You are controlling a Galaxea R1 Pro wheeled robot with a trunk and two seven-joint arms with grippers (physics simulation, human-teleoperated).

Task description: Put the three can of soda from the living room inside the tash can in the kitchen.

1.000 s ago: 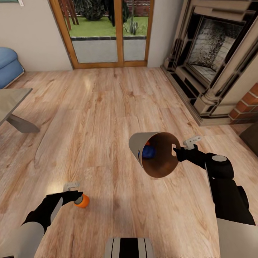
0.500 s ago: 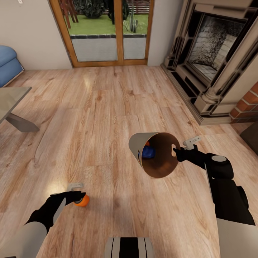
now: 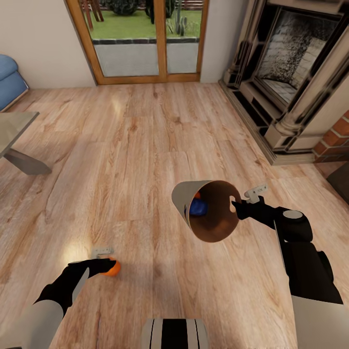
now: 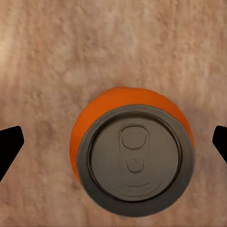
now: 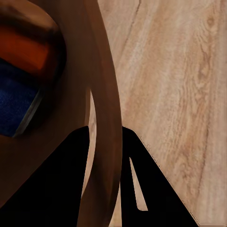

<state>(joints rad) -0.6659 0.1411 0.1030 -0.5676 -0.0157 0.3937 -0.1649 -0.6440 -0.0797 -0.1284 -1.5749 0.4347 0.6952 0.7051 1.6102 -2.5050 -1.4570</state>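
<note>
Orange soda can (image 4: 132, 158) upright on wood-plank floor (image 3: 145, 131), grey lid w/ pull-tab facing up; sits between left gripper (image 3: 103, 261) fingers, jaws apart, not touching can in wrist view. Trash can (image 3: 206, 209) pale grey outside, coppery brown inside, tipped w/ mouth toward head cam, held off floor; dark blue can (image 3: 198, 207) and bit of a second orange one (image 3: 197, 195) inside. Right gripper (image 3: 238, 205) clamped on bin rim, one finger each side of wall. Beyond: fireplace (image 3: 291, 72) at right, glass door (image 3: 140, 41) far wall, blue sofa (image 3: 9, 82) and table (image 3: 14, 131) at left.
</note>
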